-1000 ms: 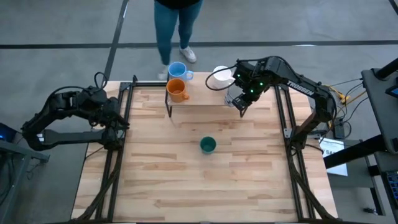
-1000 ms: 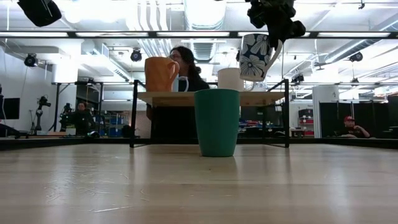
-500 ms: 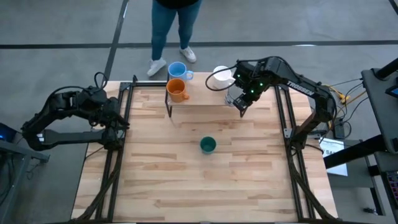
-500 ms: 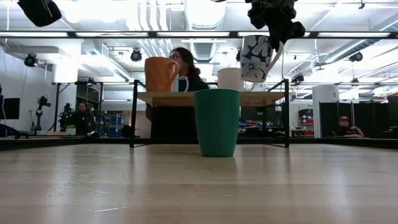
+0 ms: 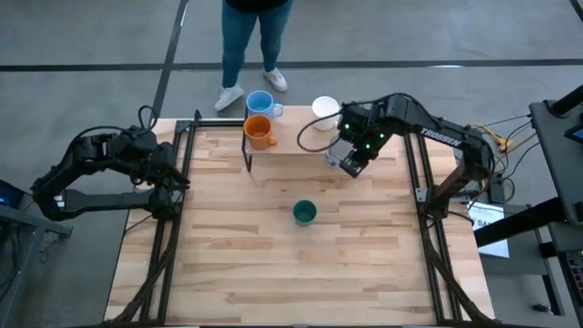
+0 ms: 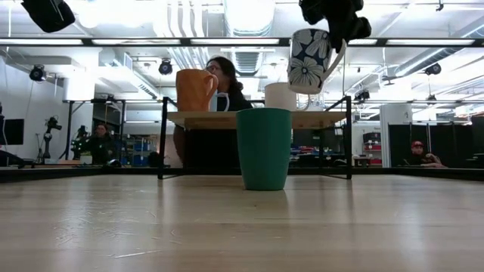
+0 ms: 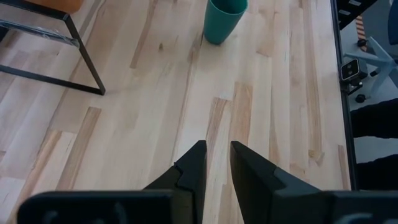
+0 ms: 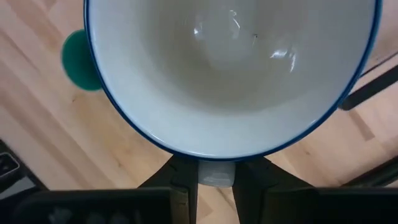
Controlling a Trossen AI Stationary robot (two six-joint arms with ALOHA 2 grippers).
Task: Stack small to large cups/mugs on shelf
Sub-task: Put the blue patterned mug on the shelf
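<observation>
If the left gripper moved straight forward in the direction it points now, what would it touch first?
Probably the bare tabletop: the left gripper points down at the wood. The green cup stands farther along, about in line, though depth is unclear.

Person (image 5: 253, 41) in jeans stood beyond far table (image 5: 228, 264) edge, left of raised right gripper; seated person (image 6: 421, 155) sat far behind.

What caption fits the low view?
Right gripper holds a flowered mug above the shelf, green cup in front.

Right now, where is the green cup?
From above, the dark green plastic cup stands alone mid-table, nearer the front than the low light-wood shelf.
</observation>
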